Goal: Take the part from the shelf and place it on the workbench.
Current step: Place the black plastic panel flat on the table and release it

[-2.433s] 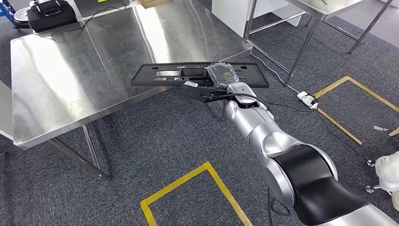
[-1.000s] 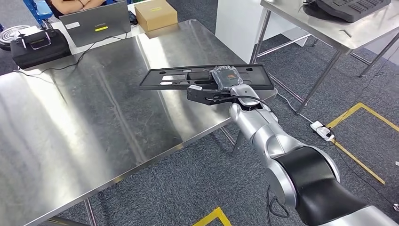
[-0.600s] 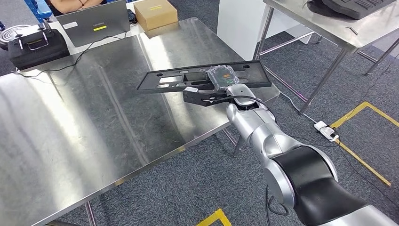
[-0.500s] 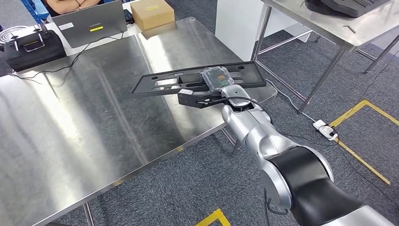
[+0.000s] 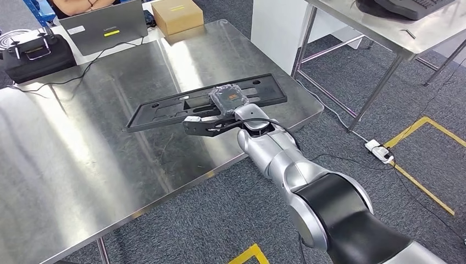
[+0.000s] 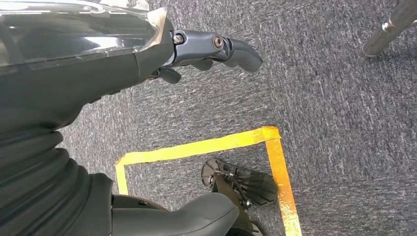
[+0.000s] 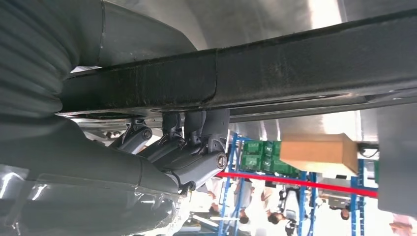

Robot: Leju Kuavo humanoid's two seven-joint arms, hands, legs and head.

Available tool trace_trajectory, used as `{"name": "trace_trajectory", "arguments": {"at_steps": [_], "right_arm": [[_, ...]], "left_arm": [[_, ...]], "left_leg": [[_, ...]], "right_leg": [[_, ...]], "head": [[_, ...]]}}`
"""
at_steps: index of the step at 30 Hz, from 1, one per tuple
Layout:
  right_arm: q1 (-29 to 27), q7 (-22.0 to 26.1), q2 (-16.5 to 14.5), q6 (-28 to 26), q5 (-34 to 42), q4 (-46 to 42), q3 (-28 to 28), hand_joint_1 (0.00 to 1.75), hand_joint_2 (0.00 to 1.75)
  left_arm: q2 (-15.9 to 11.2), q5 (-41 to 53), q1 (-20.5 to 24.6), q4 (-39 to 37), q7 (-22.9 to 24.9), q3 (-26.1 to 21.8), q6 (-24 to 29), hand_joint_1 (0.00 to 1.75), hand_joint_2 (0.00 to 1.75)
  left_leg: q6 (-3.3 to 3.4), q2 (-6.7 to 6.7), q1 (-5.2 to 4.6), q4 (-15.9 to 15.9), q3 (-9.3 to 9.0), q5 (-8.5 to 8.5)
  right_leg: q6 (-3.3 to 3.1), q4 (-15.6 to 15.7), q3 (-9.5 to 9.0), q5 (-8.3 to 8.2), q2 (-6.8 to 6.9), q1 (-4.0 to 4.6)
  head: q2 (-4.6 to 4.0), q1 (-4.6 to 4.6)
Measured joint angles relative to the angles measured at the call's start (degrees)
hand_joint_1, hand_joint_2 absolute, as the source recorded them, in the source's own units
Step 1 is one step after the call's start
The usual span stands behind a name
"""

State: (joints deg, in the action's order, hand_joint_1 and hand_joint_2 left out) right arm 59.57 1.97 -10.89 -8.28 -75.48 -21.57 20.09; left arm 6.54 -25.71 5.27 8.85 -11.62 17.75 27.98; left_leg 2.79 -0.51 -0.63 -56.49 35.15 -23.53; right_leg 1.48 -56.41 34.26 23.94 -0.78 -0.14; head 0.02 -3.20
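Left hand [image 6: 206, 51]: hangs over the carpet, my fingers loosely curled and holding nothing.
Part [image 5: 165, 110]: long black plate, held level just above the workbench [image 5: 66, 159], not yet set down.
Right hand [image 5: 231, 102]: my fingers clamp the plate near its middle.
Risk: released off balance, the long plate could tip and clatter; its right end lies near the bench edge.

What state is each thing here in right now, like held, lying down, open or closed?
Black part: held above the workbench, roughly level.
Right hand: gripping the part.
Left hand: hanging over the carpet, holding nothing.
Workbench: bare steel under the part.
Laptop: open.
Cardboard box: closed.
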Motion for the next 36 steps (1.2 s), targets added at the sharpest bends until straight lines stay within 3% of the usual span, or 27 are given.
{"name": "trace_trajectory", "arguments": {"at_steps": [8, 15, 36], "right_arm": [[0.1, 0.8, -1.7, 0.0, -0.4, 0.7, 0.7, 1.75, 1.75], [-0.2, 3.7, -1.6, -2.2, 1.2, 1.1, 0.7, 1.75, 1.75], [-2.8, 5.5, -1.4, -5.0, 2.3, 1.8, 0.5, 1.75, 1.75]], "left_arm": [[0.0, -0.5, -0.1, 0.0, -0.9, 0.0, -0.2, 0.00, 1.75], [0.0, -0.5, -0.1, 0.0, -1.0, 0.0, -0.5, 0.00, 1.75], [0.0, -0.8, -0.1, 0.0, -0.9, 0.0, 0.8, 0.00, 1.75]], "left_leg": [[0.02, -0.07, -0.29, 0.0, 0.04, -0.01], [0.05, -0.06, -0.41, 0.0, 0.03, -0.03], [0.07, -0.05, -0.44, -0.1, 0.04, -0.04]], "right_leg": [[0.01, 0.1, -0.04, 0.01, 0.06, -0.28], [0.02, 0.1, -0.05, 0.01, 0.05, -0.42], [0.02, 0.1, -0.05, 0.01, 0.06, -0.43]], "head": [[0.00, -0.01], [0.00, 0.01], [0.00, 0.01]]}}
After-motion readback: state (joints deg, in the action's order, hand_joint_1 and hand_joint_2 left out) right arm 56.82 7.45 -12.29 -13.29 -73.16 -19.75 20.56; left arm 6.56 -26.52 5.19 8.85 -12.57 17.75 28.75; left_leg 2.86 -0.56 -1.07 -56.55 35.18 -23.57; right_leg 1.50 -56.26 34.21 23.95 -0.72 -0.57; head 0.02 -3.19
